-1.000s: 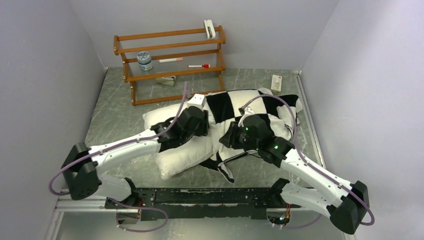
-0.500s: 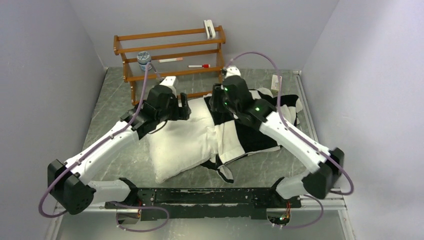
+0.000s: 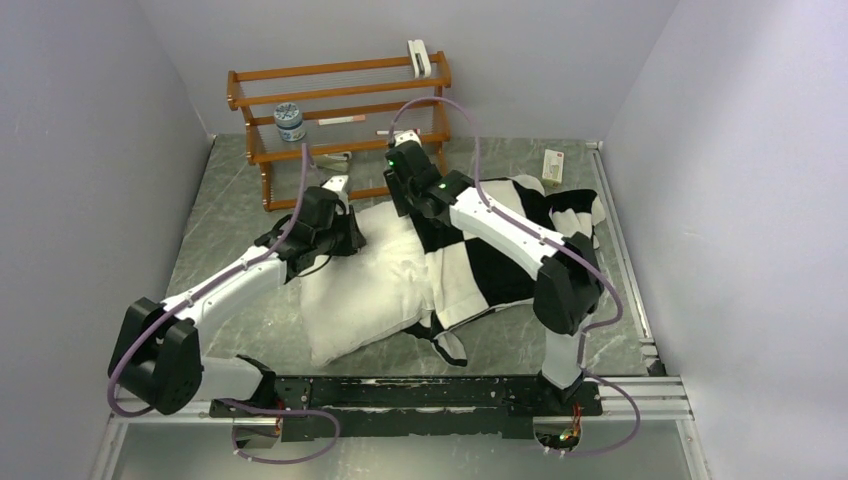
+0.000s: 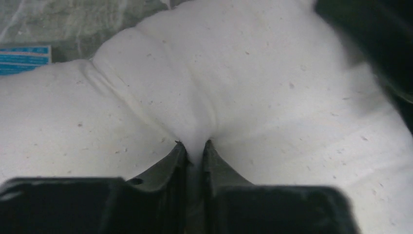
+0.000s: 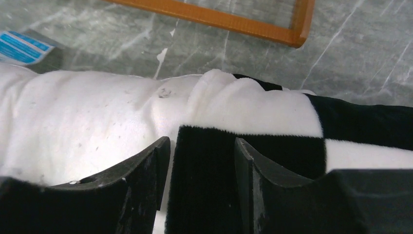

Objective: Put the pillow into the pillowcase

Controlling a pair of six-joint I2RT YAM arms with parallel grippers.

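**Left end effector [image 4: 194, 148] clamped on the pillow, right one astride the case's hem**

The left end effector is closed on a pinch of the pillow [image 3: 365, 290], with white cloth drawn into a ridge between its jaws. The grip sits at the pillow's 11 o'clock corner, near the blue tag [image 4: 24, 58]. The right end effector [image 5: 202, 141] has its jaws apart, with a black fold of the pillowcase [image 3: 495, 280] between them. Whether they are pressing that fold cannot be told from the wrist view.

The pillow lies at the middle of the desk [image 3: 215, 240]. Its 3 o'clock half is already under the checkered cloth and its 8 o'clock half is bare. The pillowcase spreads away toward 3 o'clock. A wooden rack [image 3: 340, 100] stands at 11 o'clock, close behind both.

The step in hand looks like drawing the case's mouth further over the pillow, roughly halfway done.

- **Right grip:** it should take only the upper layer of the hem, because catching the pillow's cloth with it would drag both together.
- **Left grip:** it works best as an anchor, holding or pushing the corner toward 3 o'clock while the hem is drawn toward 9 o'clock.
- **Pull:** the plush is likely to cling, so short low tugs should work better than one long pull.
- **Corner:** watch that it does not bunch up at the mouth.
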